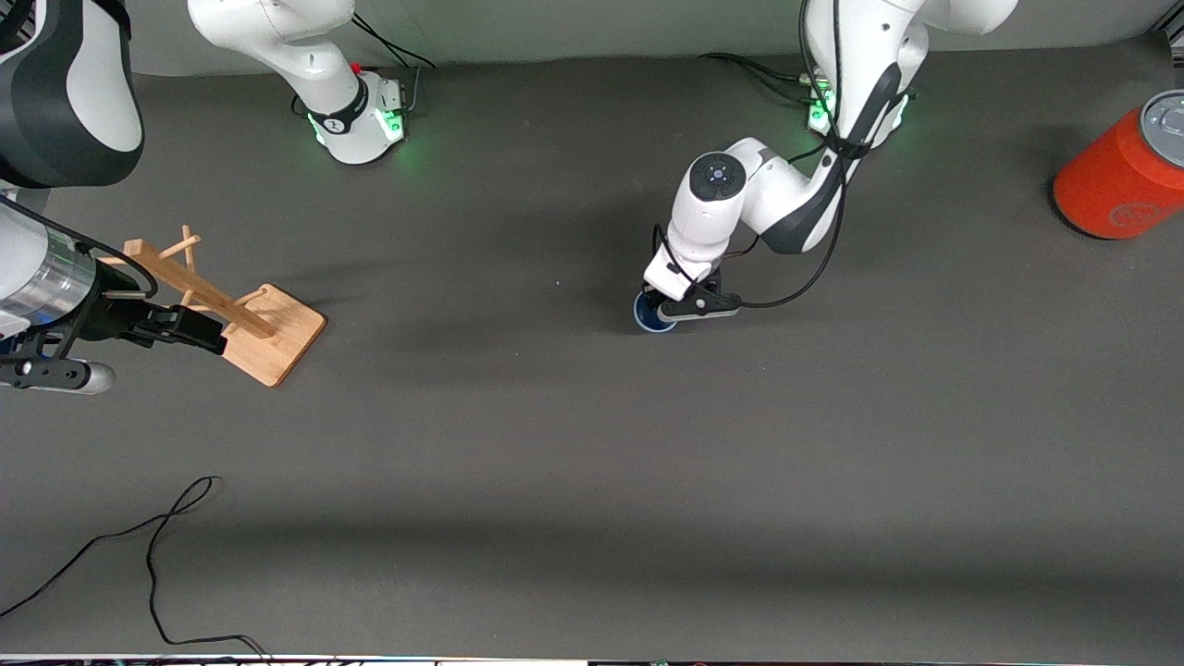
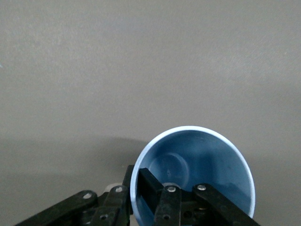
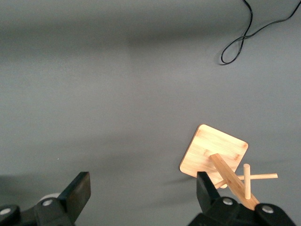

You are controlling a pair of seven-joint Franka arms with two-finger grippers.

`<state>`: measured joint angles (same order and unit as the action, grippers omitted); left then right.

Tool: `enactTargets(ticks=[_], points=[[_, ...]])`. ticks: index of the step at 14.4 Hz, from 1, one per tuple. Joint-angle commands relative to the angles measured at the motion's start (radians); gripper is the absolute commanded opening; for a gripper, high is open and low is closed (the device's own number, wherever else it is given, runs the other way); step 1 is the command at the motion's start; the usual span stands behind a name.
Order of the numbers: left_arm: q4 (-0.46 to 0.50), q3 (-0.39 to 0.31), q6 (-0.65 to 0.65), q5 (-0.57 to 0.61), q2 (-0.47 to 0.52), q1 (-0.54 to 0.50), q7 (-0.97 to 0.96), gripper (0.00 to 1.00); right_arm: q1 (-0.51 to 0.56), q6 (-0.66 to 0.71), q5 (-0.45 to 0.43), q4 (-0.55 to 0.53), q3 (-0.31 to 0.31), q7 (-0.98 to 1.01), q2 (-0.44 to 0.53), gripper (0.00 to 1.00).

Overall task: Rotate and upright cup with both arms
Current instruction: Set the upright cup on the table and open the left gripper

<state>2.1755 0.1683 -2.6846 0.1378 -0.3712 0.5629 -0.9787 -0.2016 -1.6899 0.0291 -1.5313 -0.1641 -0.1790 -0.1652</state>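
Loose black cable is lying closest to the front camera, toward the right arm's end of the table. Farther up that front view, the left gripper is sitting low near the middle of the table, right on the cup, which is mostly tucked under it so only a bit of blue rim is peeking out. The right gripper is hanging over the wooden peg stand at the right arm's end, and that arm is just waiting. An orange can is sitting at the left arm's end, well apart from the cup.

Left wrist view: the cup is standing mouth-up on the table, and the fingers are clamped on its rim wall, one inside, one outside.

Right wrist view: the fingers are spread wide, holding nothing, with the peg stand and the cable showing below on the table.
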Motion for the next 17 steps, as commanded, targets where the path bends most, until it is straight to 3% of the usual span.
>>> enactTargets(ticks=[1,2,4,6,7,10,13,17], points=[[-0.019,-0.012,0.009,0.025,-0.006,0.015,-0.029,0.0,0.004,-0.008,0.017,-0.003,-0.003,0.029,0.0,1.0],[-0.02,-0.012,0.014,0.025,-0.006,0.015,-0.029,0.09,0.007,-0.008,0.017,-0.007,-0.003,0.029,0.0,1.0],[-0.02,-0.012,0.016,0.031,-0.006,0.015,-0.028,0.47,0.004,-0.01,0.018,-0.01,-0.003,0.029,0.0,1.0],[-0.023,-0.012,0.019,0.031,-0.006,0.015,-0.025,0.96,0.004,-0.016,0.018,-0.012,-0.003,0.029,-0.004,1.0],[-0.025,-0.012,0.022,0.031,-0.006,0.014,-0.023,1.0,0.002,-0.017,0.018,-0.012,-0.003,0.029,-0.004,1.0],[-0.043,-0.01,0.089,0.031,0.02,0.009,-0.02,1.0,0.002,-0.019,0.02,-0.013,-0.002,0.029,-0.004,1.0],[-0.146,-0.006,0.36,0.01,0.089,-0.007,0.029,1.0,-0.002,-0.024,0.022,-0.02,0.002,0.029,0.0,1.0],[-0.255,-0.01,0.63,-0.182,0.247,-0.082,0.196,1.0,-0.001,-0.048,0.031,-0.061,0.003,0.061,0.024,1.0]])
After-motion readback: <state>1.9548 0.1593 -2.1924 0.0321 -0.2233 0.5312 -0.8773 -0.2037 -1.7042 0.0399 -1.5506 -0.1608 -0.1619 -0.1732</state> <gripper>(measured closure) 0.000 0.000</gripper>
